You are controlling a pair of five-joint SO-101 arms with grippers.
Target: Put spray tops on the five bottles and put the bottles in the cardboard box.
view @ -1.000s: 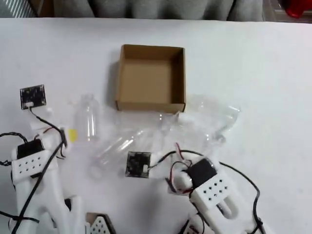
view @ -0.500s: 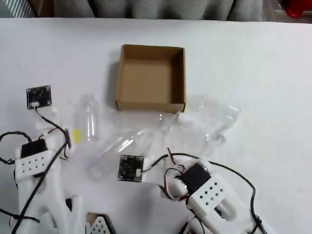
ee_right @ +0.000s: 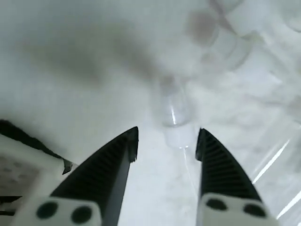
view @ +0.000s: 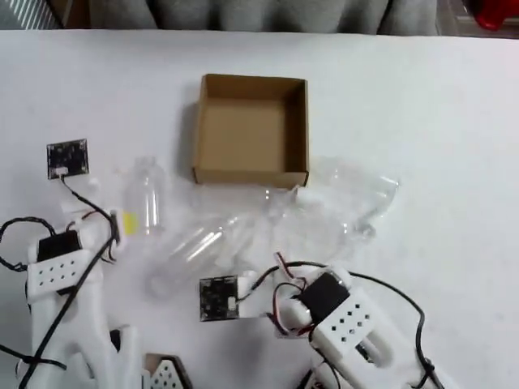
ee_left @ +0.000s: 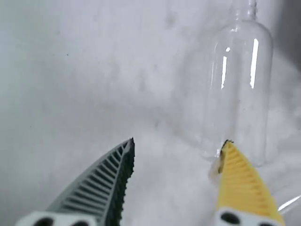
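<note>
Left wrist view, bottle (ee_left: 240,89) lying flat, neck away from gripper (ee_left: 178,142)

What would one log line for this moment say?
left claw: open, beside leftmost bottle | right claw: open, at spray top | cardboard box: empty

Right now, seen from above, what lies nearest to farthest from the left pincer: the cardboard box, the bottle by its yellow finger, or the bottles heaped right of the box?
1. Bottle, just beside the left pincer, on the left side.
2. Cardboard box, farther back, in the middle.
3. Heaped bottles, off past the box's front right corner.
</note>
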